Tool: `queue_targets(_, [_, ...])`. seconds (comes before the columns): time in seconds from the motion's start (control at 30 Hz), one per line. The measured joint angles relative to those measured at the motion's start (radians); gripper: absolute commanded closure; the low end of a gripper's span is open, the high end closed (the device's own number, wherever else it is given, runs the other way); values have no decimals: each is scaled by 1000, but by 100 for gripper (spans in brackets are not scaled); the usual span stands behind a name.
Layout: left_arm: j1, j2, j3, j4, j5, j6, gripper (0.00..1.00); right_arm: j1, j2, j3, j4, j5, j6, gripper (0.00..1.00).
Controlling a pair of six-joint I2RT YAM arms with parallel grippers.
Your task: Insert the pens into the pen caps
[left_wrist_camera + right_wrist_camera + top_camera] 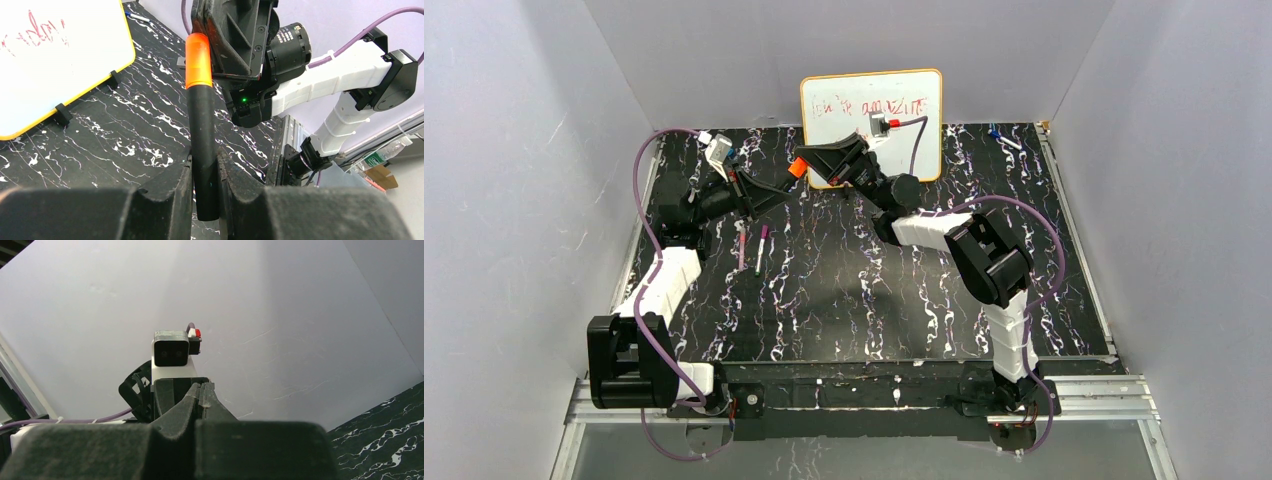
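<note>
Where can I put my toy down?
Bare mat in the middle, between the slim pens and the right arm, and right of the whiteboard. Crowded in front of the whiteboard, where left end effector and right end effector meet.

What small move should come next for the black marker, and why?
Probably back the right gripper away a little: the orange cap already seems seated flush on the black marker that the left gripper holds, and the right jaws look shut and empty.

Left gripper (205, 169) clamps the black marker (204, 135) below its orange end (198, 60).
</note>
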Motion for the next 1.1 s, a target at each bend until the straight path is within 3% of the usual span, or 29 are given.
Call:
queue_targets(0.2, [0,-2,-24,18,-10,0,100,1,0,-10,0,14,1,98])
queue_targets(0.53, [-9,-81,-191,30,-98,50,100,6,19,-51,-2,-62,3,98])
queue_targets(1.1, [-13,-57,-136,-32,-109,123,100,6,20,-43,-2,-35,6,98])
